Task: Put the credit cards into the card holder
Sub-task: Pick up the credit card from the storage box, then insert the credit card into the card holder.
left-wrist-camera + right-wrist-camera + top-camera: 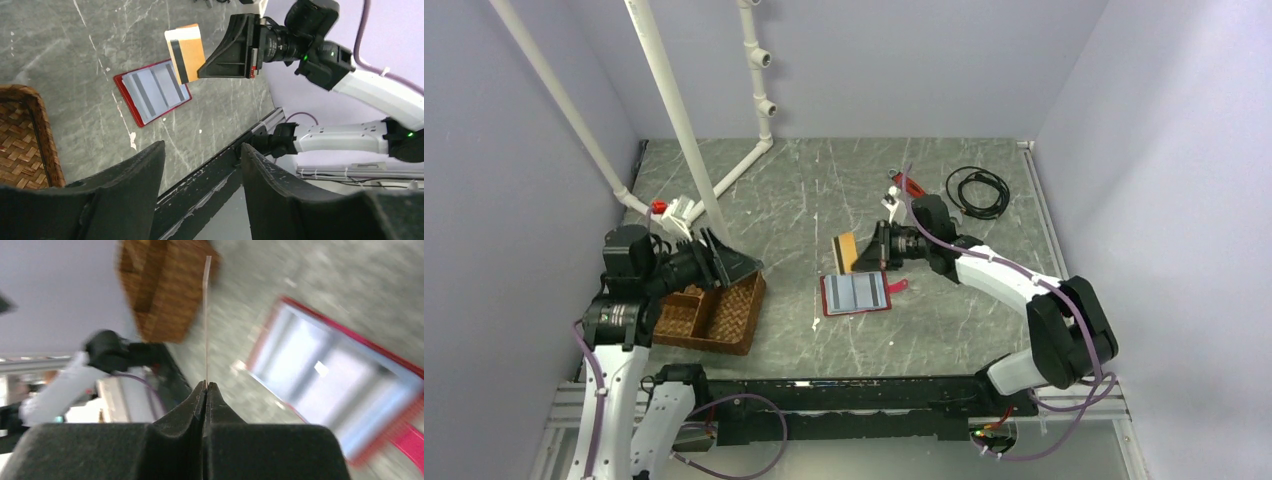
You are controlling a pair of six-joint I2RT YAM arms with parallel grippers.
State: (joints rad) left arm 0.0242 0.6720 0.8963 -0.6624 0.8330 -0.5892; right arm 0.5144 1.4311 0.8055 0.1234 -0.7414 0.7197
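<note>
The right jaws are pressed together on one edge of the gold-brown credit card (186, 52), which sticks straight out from their tips and shows edge-on as a thin pale line in the right wrist view. It is held broad side up above the counter (824, 190), near the far left corner of the card holder (857, 293). The card is flat and rectangular, with a dark stripe and a pale band along one side. The holder lies open and flat, red-rimmed, with pale striped clear sleeves. The left jaws stand apart and empty above a brown wicker divided tray (714, 320). The counter is grey and marbled.
</note>
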